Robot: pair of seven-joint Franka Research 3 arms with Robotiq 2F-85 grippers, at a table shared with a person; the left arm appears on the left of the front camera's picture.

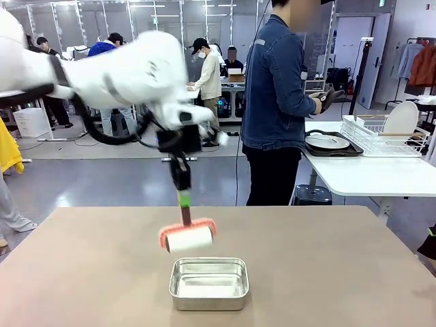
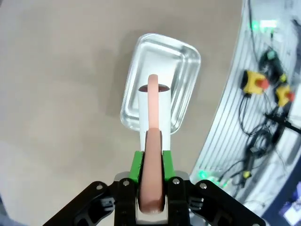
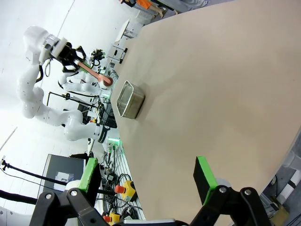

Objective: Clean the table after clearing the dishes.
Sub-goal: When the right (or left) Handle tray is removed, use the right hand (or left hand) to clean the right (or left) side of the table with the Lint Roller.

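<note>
My left gripper [image 1: 183, 198] [image 2: 151, 165] is shut on the pink handle of a lint roller [image 1: 189, 238] [image 2: 153, 113]. The roller's white roll hangs just above the beige table [image 1: 82, 272] [image 3: 211, 70], over the far rim of a steel pan [image 1: 208, 283] [image 2: 181, 66]. My right gripper [image 3: 146, 165] stands open above the table's edge with nothing between its green pads. From that wrist view the pan [image 3: 130, 100] and the left arm with the roller [image 3: 96, 74] show farther off. Dishes: a white plate [image 1: 327, 142] lies on a dark tray [image 1: 335, 150] on the side table.
A person [image 1: 276, 102] stands at the far side, turned toward the white side table [image 1: 368, 176]. A white dish rack [image 1: 385, 136] on it holds an upright plate [image 1: 400, 117]. The beige top is bare around the pan.
</note>
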